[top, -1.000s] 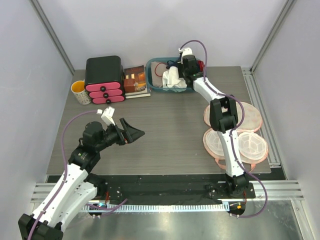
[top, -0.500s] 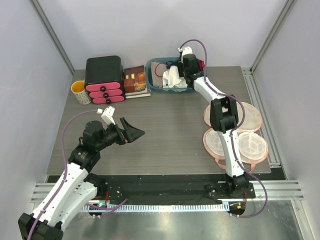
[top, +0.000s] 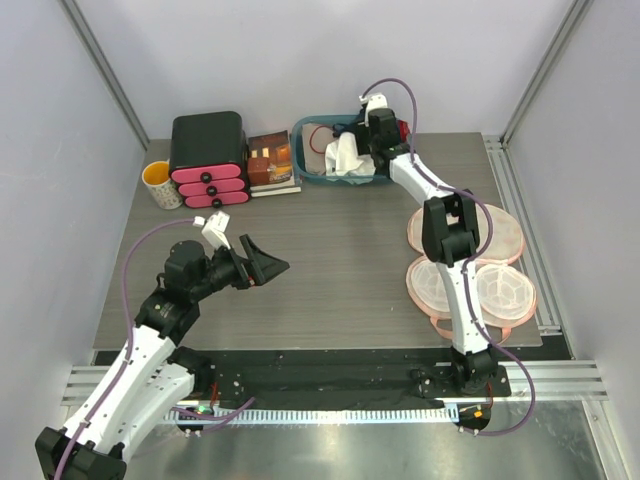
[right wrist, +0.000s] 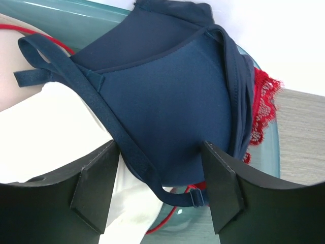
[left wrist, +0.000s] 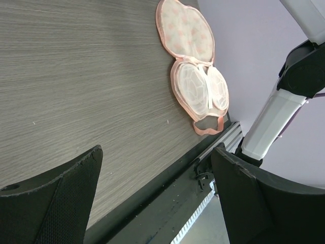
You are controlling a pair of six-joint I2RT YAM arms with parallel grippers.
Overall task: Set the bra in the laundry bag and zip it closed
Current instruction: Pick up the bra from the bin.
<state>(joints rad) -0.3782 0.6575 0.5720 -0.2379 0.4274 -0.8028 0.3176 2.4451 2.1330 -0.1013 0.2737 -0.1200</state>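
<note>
**Picking the bra out of the basket: right hand at the grasp point**

The bra (right wrist: 167, 91) lay in the teal basket (top: 305, 176) at the far edge of the surface (top: 330, 260), on top of a white cloth (right wrist: 61, 132) and beside a red garment (right wrist: 261, 101). The right hand (right wrist: 158, 147) was lowered over it with its fingers apart. The lower part of one navy cup sat between them, not yet clamped. The left hand (left wrist: 156, 152) hovered over the near left of the surface, fingers spread wide and holding nothing. The laundry bag (top: 505, 292) lay unzipped and spread flat at the right side, well apart from the basket.

Procedure, as judged from this position:
1. Close on the padded cup edge, not on a thin strap. A strap would probably slip or stretch.
2. Keep the fingertips clear of the white cloth and the red lace, or they would likely come up with the bra.
3. Lift straight up until the straps clear the basket rim, then carry the bra to the open bag.

Compared with one second earlier, the right wrist had shifted slightly toward the far right of the basket in the overhead view. The left arm, the bag and the basket's contents showed no visible change.
</note>
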